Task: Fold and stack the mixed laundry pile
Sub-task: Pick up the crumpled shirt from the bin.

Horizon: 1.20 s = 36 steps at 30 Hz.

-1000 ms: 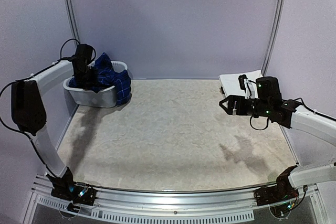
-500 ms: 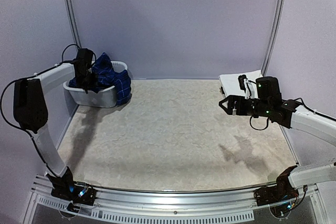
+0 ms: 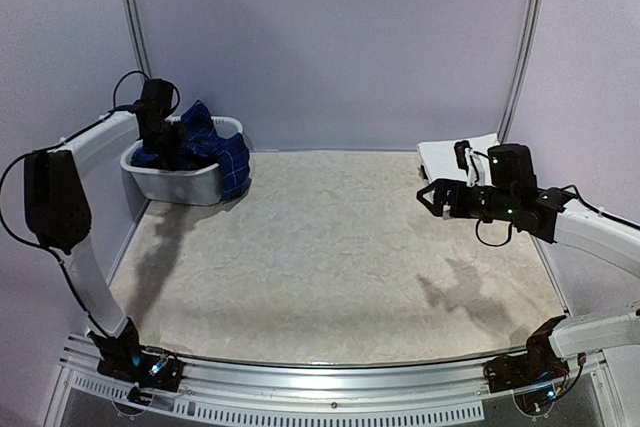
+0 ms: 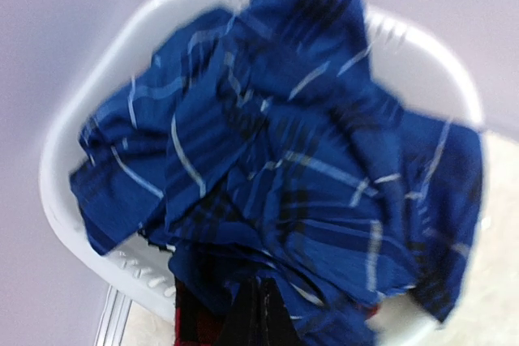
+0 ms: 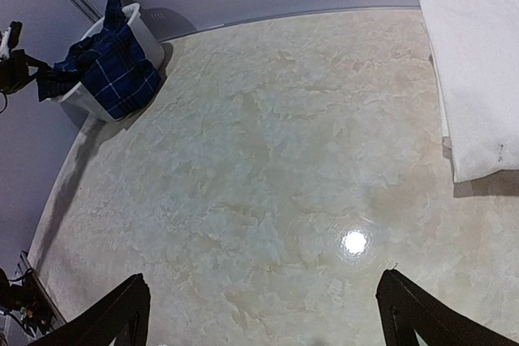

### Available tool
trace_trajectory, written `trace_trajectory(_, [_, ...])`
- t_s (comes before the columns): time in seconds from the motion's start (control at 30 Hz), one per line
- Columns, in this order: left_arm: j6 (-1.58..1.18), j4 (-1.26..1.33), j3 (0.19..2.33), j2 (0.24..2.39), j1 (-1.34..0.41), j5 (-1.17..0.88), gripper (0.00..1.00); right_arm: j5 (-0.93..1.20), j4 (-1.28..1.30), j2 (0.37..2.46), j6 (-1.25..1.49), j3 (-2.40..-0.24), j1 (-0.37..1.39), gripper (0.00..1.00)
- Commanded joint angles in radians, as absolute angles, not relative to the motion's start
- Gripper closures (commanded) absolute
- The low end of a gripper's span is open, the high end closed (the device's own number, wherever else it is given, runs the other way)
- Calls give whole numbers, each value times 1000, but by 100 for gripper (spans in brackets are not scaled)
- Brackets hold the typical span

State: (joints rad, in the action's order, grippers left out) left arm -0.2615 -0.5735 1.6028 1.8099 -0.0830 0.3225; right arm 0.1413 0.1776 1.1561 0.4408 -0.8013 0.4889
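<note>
left gripper [image 4: 261, 313] is closed right down, tips buried in a fold of the plaid shirt [image 4: 308, 168]. It reads as a thin pinch of cloth (can't see how much sits between the pads). The pile is in the basket [image 4: 61, 200], at the far left corner of the table [image 3: 320, 277].

Risks, my read:
- Shallow pinch: the shirt may slip out on the lift.
- The shirt lies tangled over the rest, and a red piece [image 4: 199, 326] shows just under it, so a lift may drag extras out too.
- The shirt hangs over the basket's rim on the table side, so a sideways pull could slide or tip the basket.

Around: I see nothing lying between the basket and mid-table. right gripper [image 3: 432, 197] hangs over the right side, jaws wide apart, holding nothing, well apart from the basket. Beyond it the folded white piece [image 5: 478, 70] lies at the far right corner. Lay the shirt down clear of that.
</note>
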Motion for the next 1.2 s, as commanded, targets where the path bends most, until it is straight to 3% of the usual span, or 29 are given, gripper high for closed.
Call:
trace_trajectory(0.0, [-244,-521,1685,1718,-101,251,100,141,202,1167,445,-845,495,1])
trace_trajectory(0.37, [-209,-496,1930,1659,-162,45,100,128,228,1159,448,-877,495,1])
trace_trajectory(0.83, [-160,-548,1918,1408,-406,-44,100,119,266,1121,433,-955,494,1])
trace_trajectory(1.1, [-168,-483,1663,1249,-670,-131,100,81,246,1061,440,-907,495,1])
trace_trajectory(1.13, [-157,-500,1638,1249,-693,-130,99,80,245,1058,439,-903,494,1])
trace_trajectory(1.17, [-143,-537,1612,1251,-707,-122,90,80,247,1056,440,-900,495,1])
